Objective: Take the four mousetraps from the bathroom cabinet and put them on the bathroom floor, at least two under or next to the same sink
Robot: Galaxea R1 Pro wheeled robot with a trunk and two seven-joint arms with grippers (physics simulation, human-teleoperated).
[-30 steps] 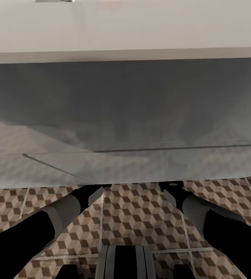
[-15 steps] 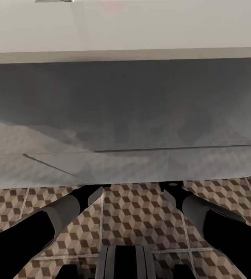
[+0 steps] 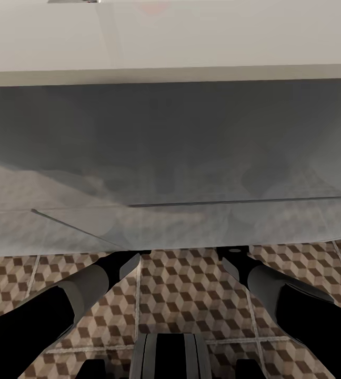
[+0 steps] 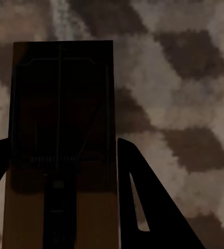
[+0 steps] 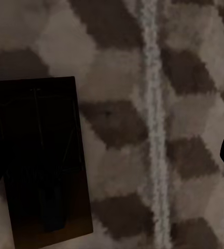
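Note:
In the left wrist view a dark-brown mousetrap (image 4: 60, 104) with wire parts sits lengthwise between the fingers of my left gripper (image 4: 63, 141), which is shut on its two long sides, just above the cube-patterned bathroom floor (image 4: 184, 78). In the right wrist view another mousetrap (image 5: 39, 155) lies flat on the floor (image 5: 143, 52), close beside one finger of my right gripper (image 5: 109, 148), whose jaws stand wide open. In the head view both forearms reach under the lower edge of the white sink vanity (image 3: 170, 158), which hides both grippers there.
The glossy vanity front spans the whole width ahead and mirrors the tile pattern. Patterned floor (image 3: 191, 289) shows between my arms, with pale grout lines. A grout line (image 5: 152, 129) runs past the trap on the floor.

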